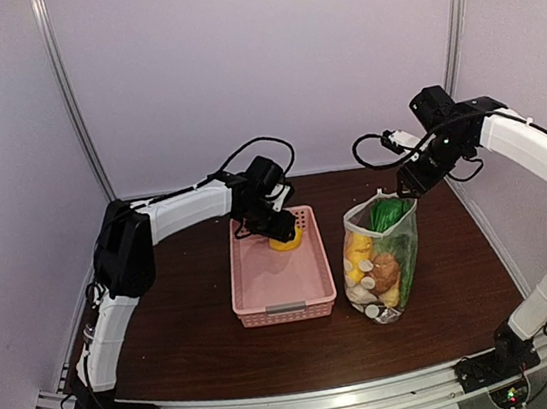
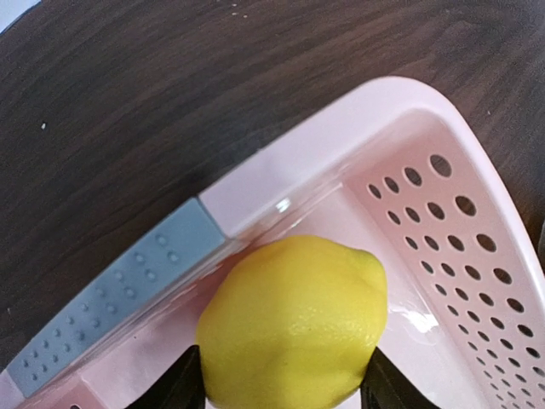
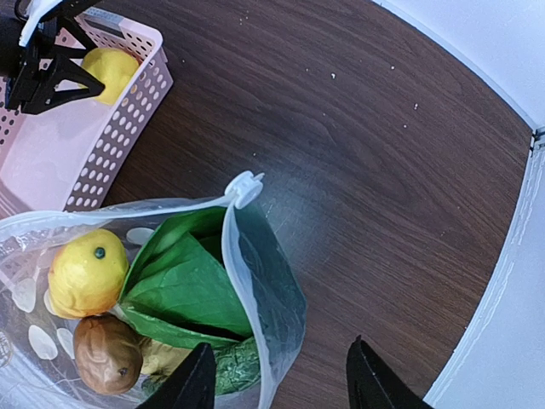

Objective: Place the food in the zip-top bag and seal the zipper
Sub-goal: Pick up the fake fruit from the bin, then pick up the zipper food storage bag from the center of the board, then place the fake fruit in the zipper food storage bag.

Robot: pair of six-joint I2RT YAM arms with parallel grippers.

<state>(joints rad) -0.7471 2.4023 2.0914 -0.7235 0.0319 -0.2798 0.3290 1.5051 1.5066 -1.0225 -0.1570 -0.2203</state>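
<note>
While left jaws are pinching the lemon [image 2: 294, 319], right jaws hanging spread, I'm planning its carry into the bag [image 3: 266, 290].

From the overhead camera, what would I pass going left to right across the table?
Left arm → pink basket, where the left gripper grips a lemon → zip-top bag filled with food → right arm.

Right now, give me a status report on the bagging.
Left claw shut on lemon in basket. Right claw open, empty, near bag. Bag unsealed. Nothing blocking.
</note>
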